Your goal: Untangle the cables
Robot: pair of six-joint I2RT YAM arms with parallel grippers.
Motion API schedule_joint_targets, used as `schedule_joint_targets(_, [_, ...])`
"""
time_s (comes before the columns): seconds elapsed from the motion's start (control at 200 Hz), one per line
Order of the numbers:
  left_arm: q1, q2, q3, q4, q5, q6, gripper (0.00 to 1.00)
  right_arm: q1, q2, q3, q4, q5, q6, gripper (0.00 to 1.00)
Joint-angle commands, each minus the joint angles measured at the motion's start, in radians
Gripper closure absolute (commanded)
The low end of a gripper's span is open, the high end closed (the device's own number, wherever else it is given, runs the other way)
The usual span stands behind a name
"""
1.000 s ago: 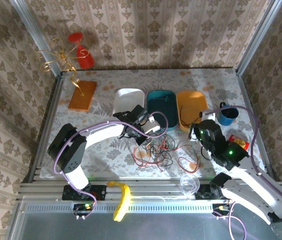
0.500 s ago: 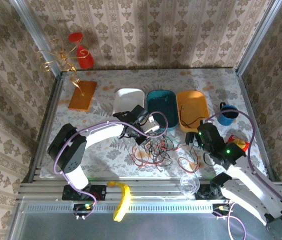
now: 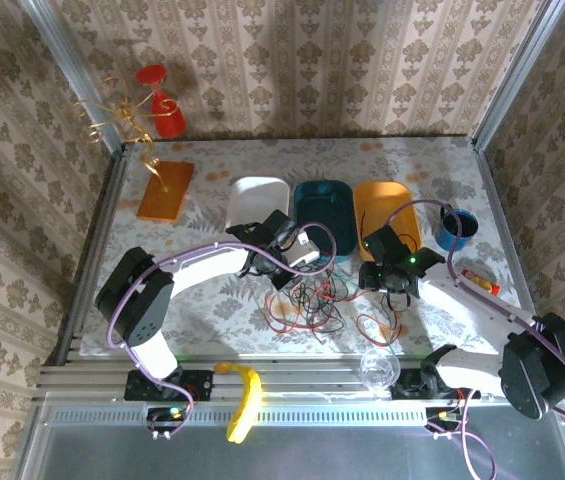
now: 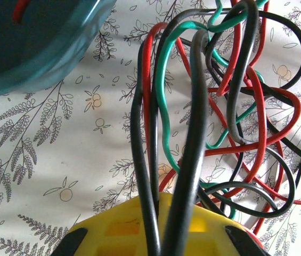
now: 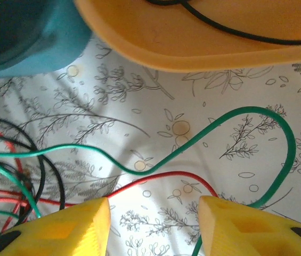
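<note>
Far to the left of the left jaws, an orange board [image 3: 165,190] lies flat on the tabletop [image 3: 212,300]. A gold curly ribbon [image 3: 112,120] hangs beyond it near the wall.

The left arm [image 3: 202,265] reaches in from the left, and the left jaws are clamped on a bundle of the cables [image 3: 307,300]. In the left wrist view, black, red and green strands rise together out of the yellow pads [image 4: 118,232]. Ahead of the jaws they fan into crossing loops over the flowered cloth. A white tray [image 3: 259,200] sits just beyond these jaws and a teal tray [image 3: 322,212] beyond and to their right. A banana [image 3: 245,395] rests on the near rail, well behind them.

The tangled heap spreads on the tabletop between the two pairs of jaws, nearer the left pair.

The right jaws stand apart and hold nothing. In the right wrist view the two yellow fingers [image 5: 59,229] hang over cloth crossed by cables. A green cable [image 5: 235,114] curves through the gap ahead of them, and a red cable [image 5: 161,178] arcs just in front of the tips. An orange tray [image 5: 203,48] lies directly ahead of these jaws, with a black cable [image 5: 235,29] resting inside it. A clear cup [image 3: 379,368] stands behind them at the tabletop's near edge. To their right are a blue mug [image 3: 455,228] and a small packet [image 3: 482,280].
</note>
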Motion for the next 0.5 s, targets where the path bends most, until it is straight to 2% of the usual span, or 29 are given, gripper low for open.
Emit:
schedule_joint_targets(0.0, [-0.003, -0.016, 0.013, -0.016, -0.001, 0.011, 1.0, -0.042, 0.027, -0.018, 0.065, -0.076, 0.052, 0.51])
schedule_joint_targets(0.175, [-0.006, -0.017, 0.017, -0.024, -0.002, 0.015, 1.0, -0.102, 0.103, -0.006, 0.1, -0.094, 0.06, 0.5])
schedule_joint_targets(0.385, [-0.007, -0.014, 0.024, -0.028, -0.004, 0.021, 1.0, -0.107, 0.22, 0.017, 0.154, -0.105, 0.057, 0.53])
schedule_joint_targets(0.49, [-0.007, -0.012, 0.023, -0.026, -0.004, 0.021, 1.0, -0.108, 0.27, 0.017, 0.194, -0.122, 0.054, 0.59])
